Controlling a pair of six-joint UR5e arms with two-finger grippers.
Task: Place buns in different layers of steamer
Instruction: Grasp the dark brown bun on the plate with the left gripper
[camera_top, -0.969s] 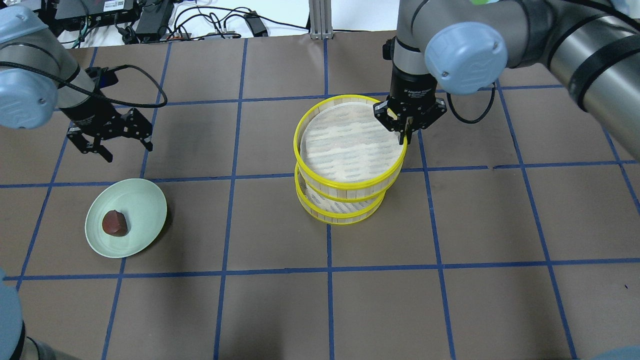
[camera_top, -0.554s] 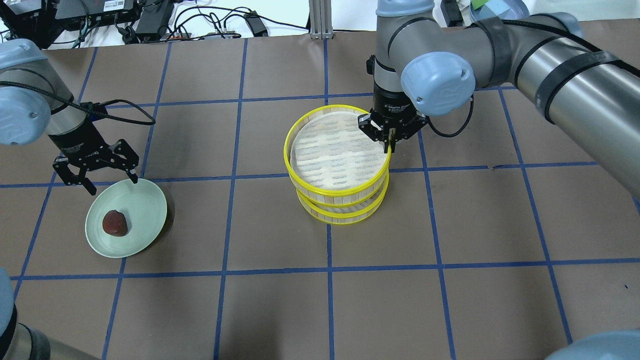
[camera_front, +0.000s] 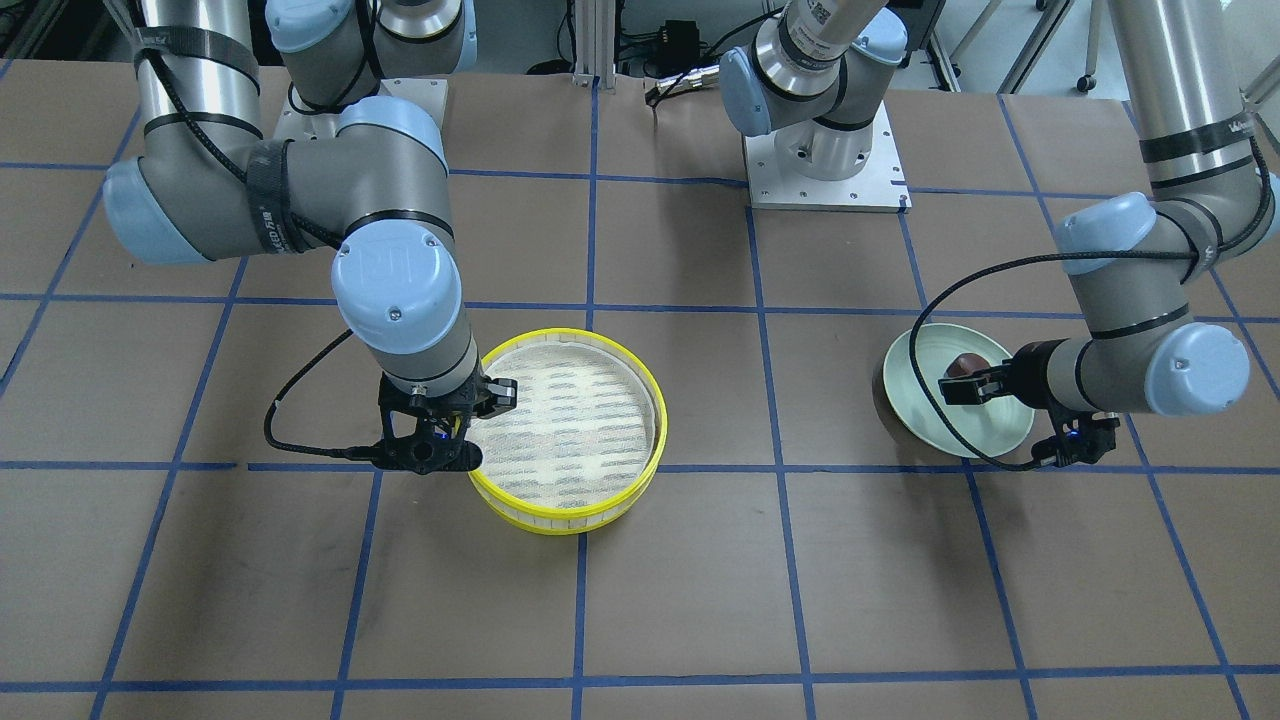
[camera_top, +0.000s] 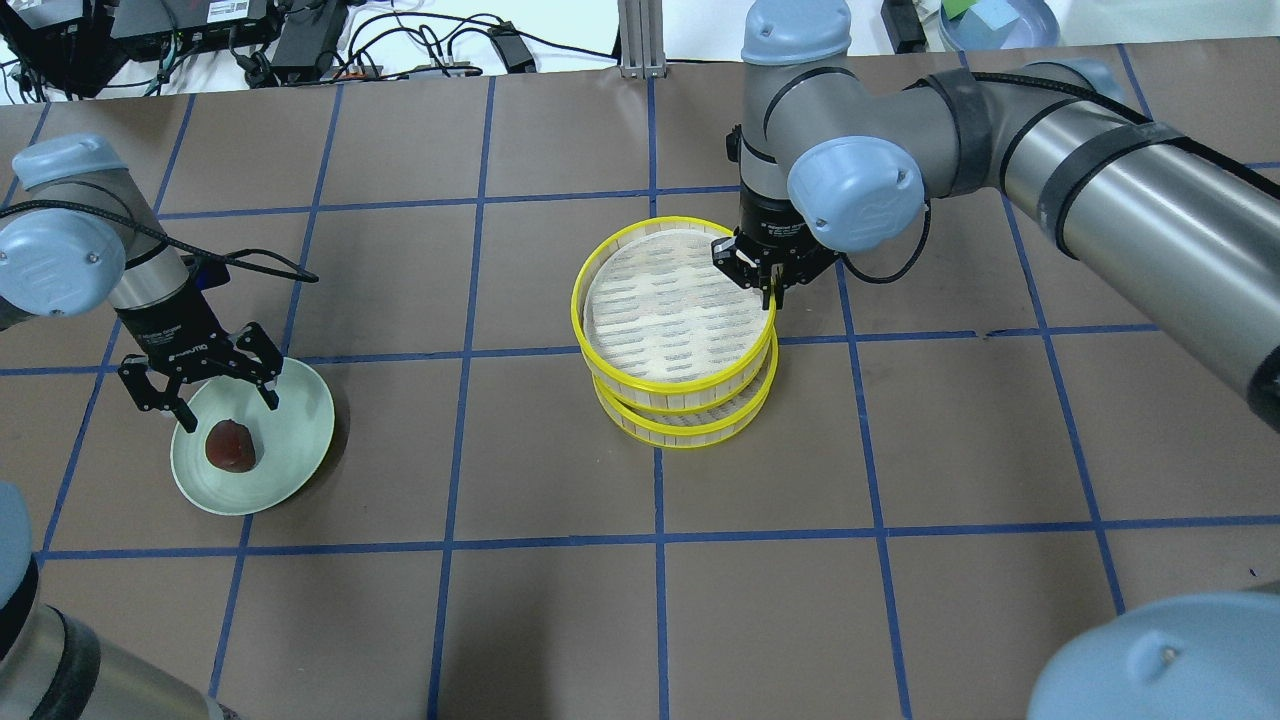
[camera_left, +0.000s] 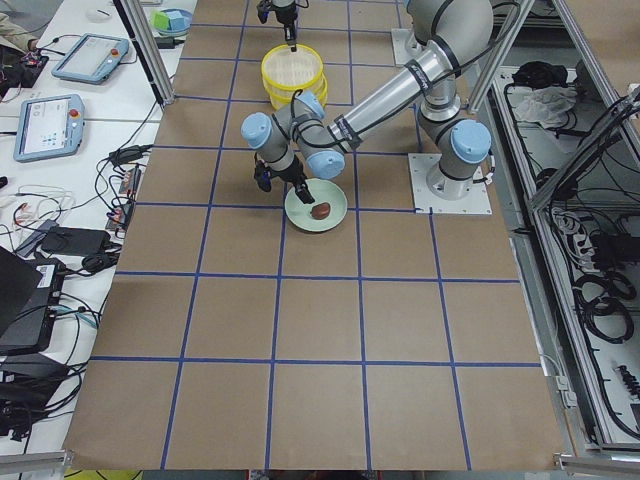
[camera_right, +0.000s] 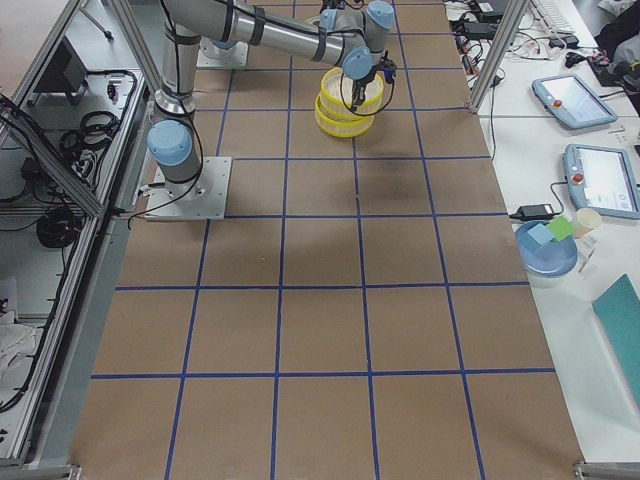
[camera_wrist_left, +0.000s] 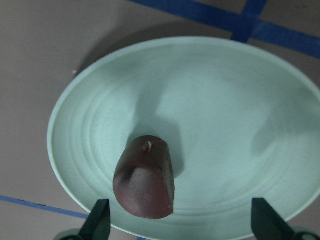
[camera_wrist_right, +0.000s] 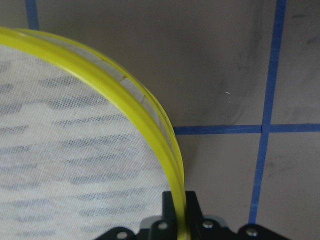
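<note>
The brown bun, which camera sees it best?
The left wrist-mounted view: the brown bun sits large and sharp on the green plate. Overhead and front-facing views show it small, exterior left tiny. Exterior right and right wrist-mounted miss it.

The right hand (camera_right: 353, 100) hangs at the rim of the upper steamer layer (camera_right: 328, 100), held above the lower layer (camera_right: 340, 127).
</note>
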